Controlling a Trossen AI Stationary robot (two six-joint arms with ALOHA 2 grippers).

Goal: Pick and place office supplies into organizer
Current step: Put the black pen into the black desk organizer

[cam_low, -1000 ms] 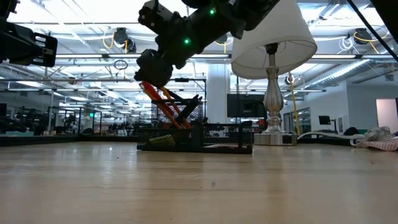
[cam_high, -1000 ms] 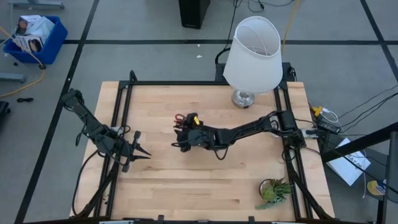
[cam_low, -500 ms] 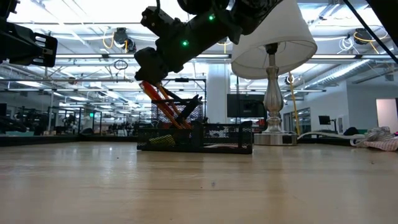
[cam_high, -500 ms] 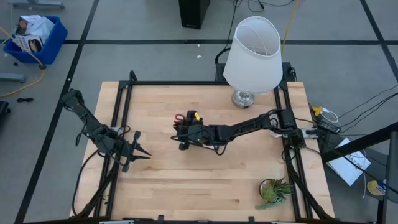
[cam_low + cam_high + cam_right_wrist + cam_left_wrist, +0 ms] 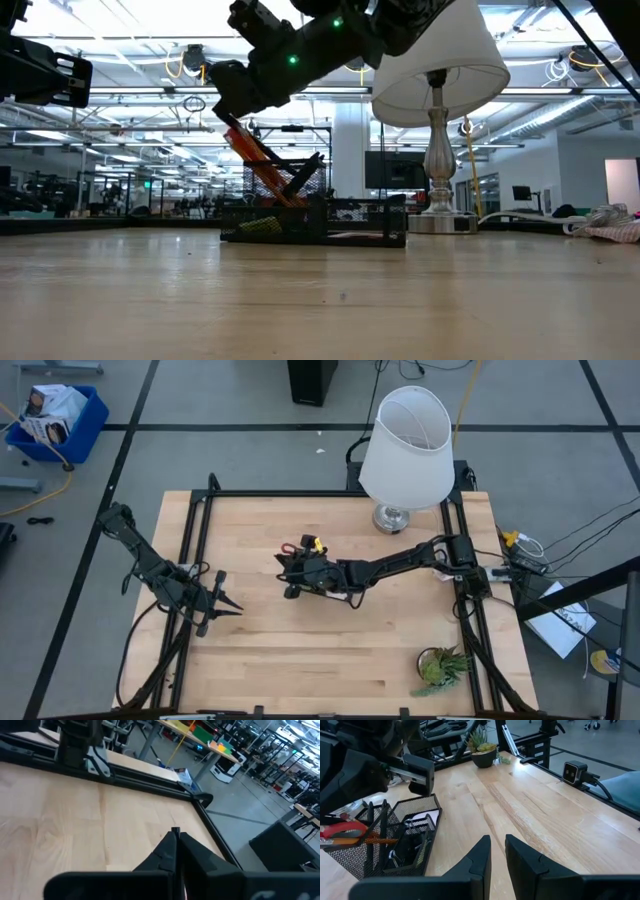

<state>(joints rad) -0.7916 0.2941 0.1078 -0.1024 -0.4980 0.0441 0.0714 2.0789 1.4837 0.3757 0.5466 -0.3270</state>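
The black mesh organizer [image 5: 315,225] stands mid-table and also shows in the left wrist view [image 5: 395,845]. Its taller section holds red-handled scissors [image 5: 340,830], black pens and orange pencils [image 5: 250,155] that lean against its rim. A pale pad [image 5: 427,817] and clips lie in the lower sections. My right gripper [image 5: 222,85] is shut and empty just above the leaning pencils, over the organizer's left end [image 5: 289,582]. Its shut fingertips show in the right wrist view [image 5: 175,834]. My left gripper [image 5: 228,595] waits near the table's left edge, slightly open and empty [image 5: 497,851].
A white-shaded lamp [image 5: 405,445] stands at the far right, right of the organizer in the low view [image 5: 435,120]. A small potted plant [image 5: 440,665] sits at the near right corner. Bare wood lies between my left gripper and the organizer.
My right gripper has risen from just over the organizer's tall section and gone a little toward the table's left edge. The pencils and scissors stay leaning in the organizer.
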